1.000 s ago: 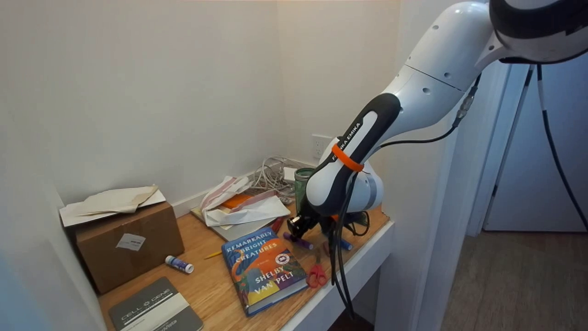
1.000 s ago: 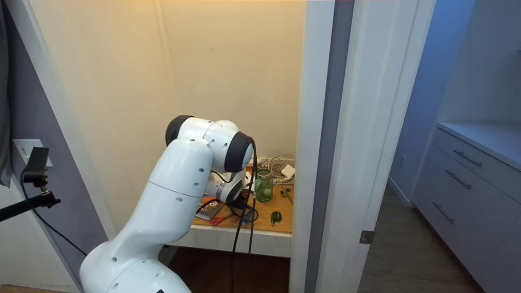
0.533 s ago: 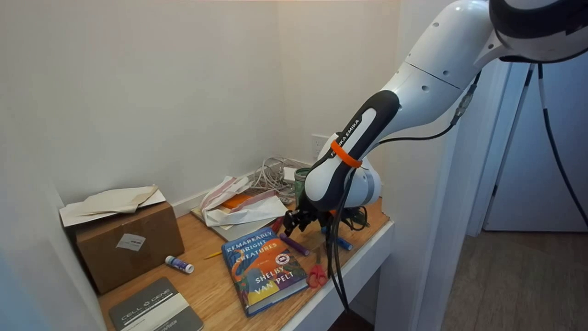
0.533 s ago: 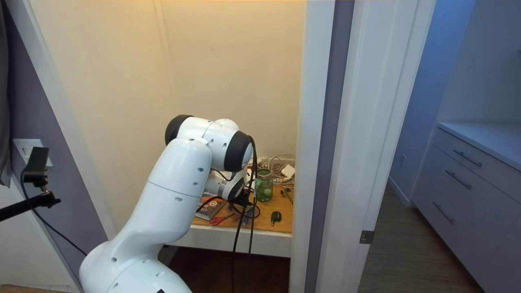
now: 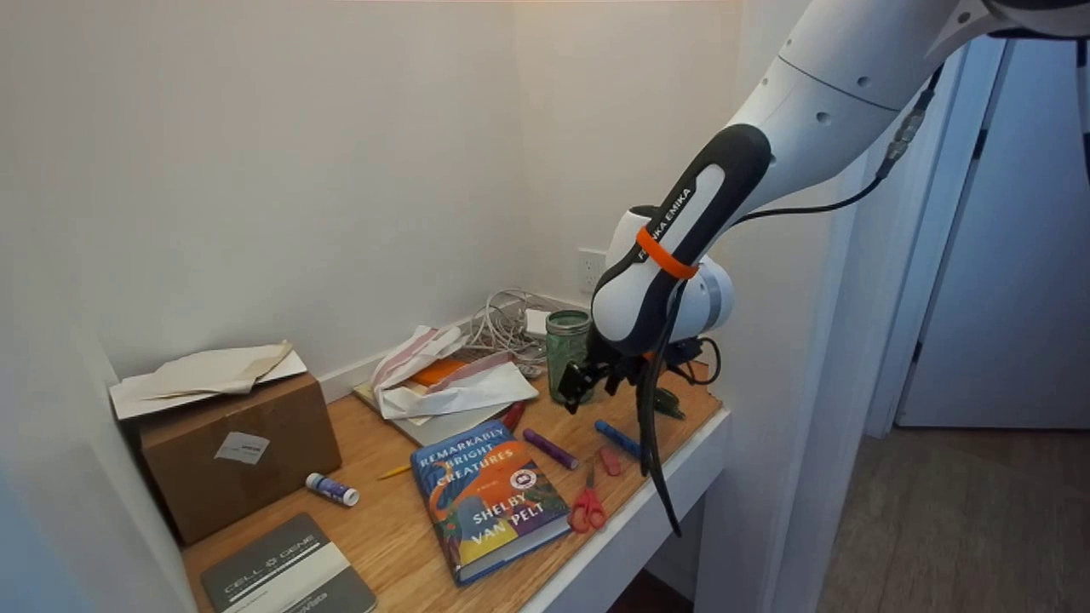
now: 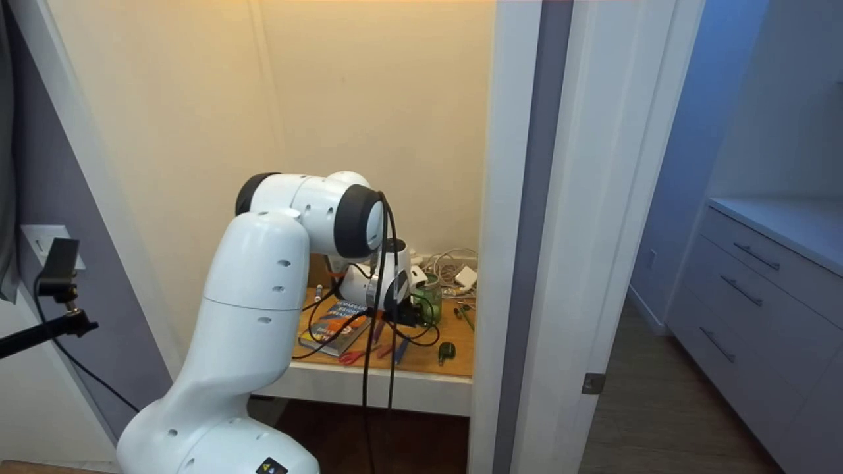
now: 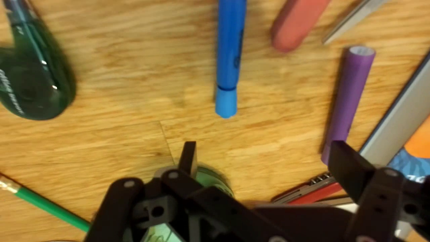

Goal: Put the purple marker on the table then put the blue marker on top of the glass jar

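Note:
My gripper (image 7: 263, 144) stands open above the table (image 5: 396, 519), with nothing between its fingers. The purple marker (image 7: 351, 94) lies flat on the wood beside the book; one fingertip overlaps its lower end in the wrist view, and an exterior view shows the marker (image 5: 549, 449) lying free below the hand. Farther from the jaws in the wrist view, the blue marker (image 7: 231, 50) also lies on the tabletop. Upright at the back is the greenish glass jar (image 5: 565, 340), close behind the gripper and partly covered by it; the wrist view catches only pieces of the jar (image 7: 211, 178).
Around the markers lie a book (image 5: 494, 502), red scissors (image 5: 588, 511), a pink eraser (image 7: 299, 25), a dark green tape dispenser (image 7: 37, 77), a green pencil (image 7: 50, 208) and a red pocket knife (image 7: 312, 193). Cables (image 5: 502, 328) and a cardboard box (image 5: 243, 451) stand farther off.
The jaws have opened and let go of the purple marker, which now rests on the table. The gripper has lifted and shifted toward the jar, uncovering the blue marker and the eraser.

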{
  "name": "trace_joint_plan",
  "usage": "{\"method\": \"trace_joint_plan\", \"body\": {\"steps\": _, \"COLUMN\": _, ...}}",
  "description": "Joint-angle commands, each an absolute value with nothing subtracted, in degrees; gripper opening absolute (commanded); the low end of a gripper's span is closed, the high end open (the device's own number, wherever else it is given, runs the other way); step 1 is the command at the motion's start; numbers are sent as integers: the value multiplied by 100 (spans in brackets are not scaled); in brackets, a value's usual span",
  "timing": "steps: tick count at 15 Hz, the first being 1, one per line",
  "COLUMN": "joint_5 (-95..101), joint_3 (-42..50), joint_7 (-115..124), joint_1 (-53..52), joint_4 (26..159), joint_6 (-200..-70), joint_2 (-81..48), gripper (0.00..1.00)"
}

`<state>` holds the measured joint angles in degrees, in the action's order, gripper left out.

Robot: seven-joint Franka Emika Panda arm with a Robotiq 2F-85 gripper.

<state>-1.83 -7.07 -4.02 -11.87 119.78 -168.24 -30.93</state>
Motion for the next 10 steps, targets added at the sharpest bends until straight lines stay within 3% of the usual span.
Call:
{"method": "trace_joint_plan", "body": {"steps": 1, "joint_5": 219, "joint_3": -414, "joint_7": -121, "joint_1": -1380, "joint_4": 12274, "joint_6": -16184, "joint_2": -2703, "gripper": 100}}
{"method": "trace_joint_plan", "body": {"steps": 10, "joint_5": 598, "joint_3": -343, "joint_7": -42, "joint_1": -1420, "joint_4": 12317, "joint_6": -16156, "joint_2": -2902, "gripper": 100}}
